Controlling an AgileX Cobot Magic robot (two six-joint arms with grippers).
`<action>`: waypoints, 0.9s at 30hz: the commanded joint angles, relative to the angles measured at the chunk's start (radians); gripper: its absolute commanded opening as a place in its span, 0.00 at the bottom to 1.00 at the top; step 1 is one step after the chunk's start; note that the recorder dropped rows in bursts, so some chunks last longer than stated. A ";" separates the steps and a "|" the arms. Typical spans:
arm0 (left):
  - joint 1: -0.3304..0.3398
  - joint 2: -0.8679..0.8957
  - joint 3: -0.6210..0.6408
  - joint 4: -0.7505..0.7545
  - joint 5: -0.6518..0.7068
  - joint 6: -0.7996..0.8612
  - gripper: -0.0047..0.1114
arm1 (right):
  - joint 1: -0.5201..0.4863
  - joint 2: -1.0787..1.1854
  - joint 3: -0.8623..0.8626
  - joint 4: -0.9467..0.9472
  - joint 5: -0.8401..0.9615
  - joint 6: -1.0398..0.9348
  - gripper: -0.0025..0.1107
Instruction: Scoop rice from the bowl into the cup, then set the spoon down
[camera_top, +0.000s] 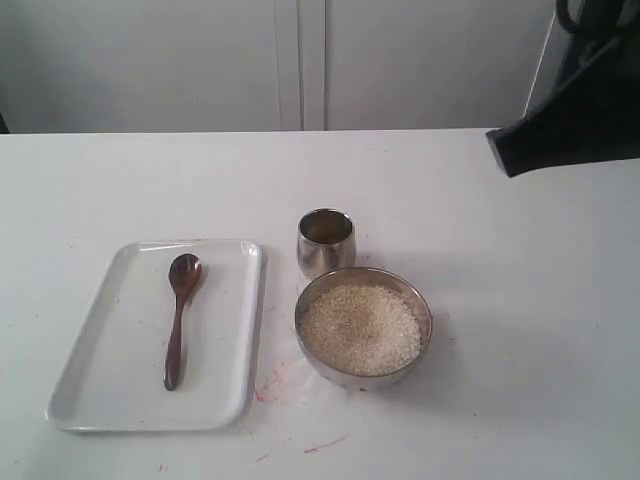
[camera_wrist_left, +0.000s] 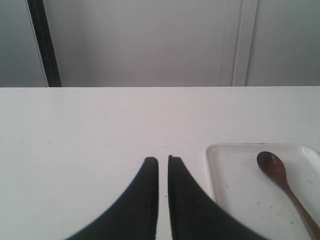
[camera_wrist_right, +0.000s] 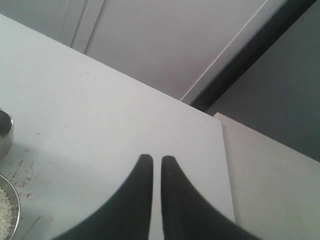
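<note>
White table (camera_top: 520, 300), spoon (camera_top: 180, 318) on tray (camera_top: 100, 385), scoop toward back wall (camera_top: 150, 60); left fingers (camera_wrist_left: 142, 200), right fingers (camera_wrist_right: 135, 200) nearly together.

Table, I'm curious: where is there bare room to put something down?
Bare: the wide strip behind the tray and cup, and the stretch right of the bowl. Tray has room beside the spoon. Crowded: cup, bowl and tray sit close together.

Black is shown by the left fingers (camera_wrist_left: 142, 205) and right fingers (camera_wrist_right: 132, 205). Beside the left fingers, a white tray (camera_wrist_left: 225, 175) and a glossy dark reddish-brown spoon (camera_wrist_left: 272, 169) are seen. Off to the side of the right fingers, red streaks (camera_wrist_right: 22, 172) are scattered on the white table (camera_wrist_right: 100, 115), by off-white rice (camera_wrist_right: 3, 217) in a silvery bowl (camera_top: 360, 382)
</note>
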 joint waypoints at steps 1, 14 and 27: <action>-0.004 -0.001 -0.007 -0.005 -0.006 -0.005 0.16 | -0.002 -0.073 0.060 -0.050 -0.030 -0.002 0.08; -0.004 -0.001 -0.007 -0.005 -0.006 -0.005 0.16 | -0.552 -0.428 0.387 -0.023 -1.039 0.059 0.08; -0.004 -0.001 -0.007 -0.005 -0.006 -0.005 0.16 | -0.995 -0.759 0.600 0.274 -1.415 0.059 0.08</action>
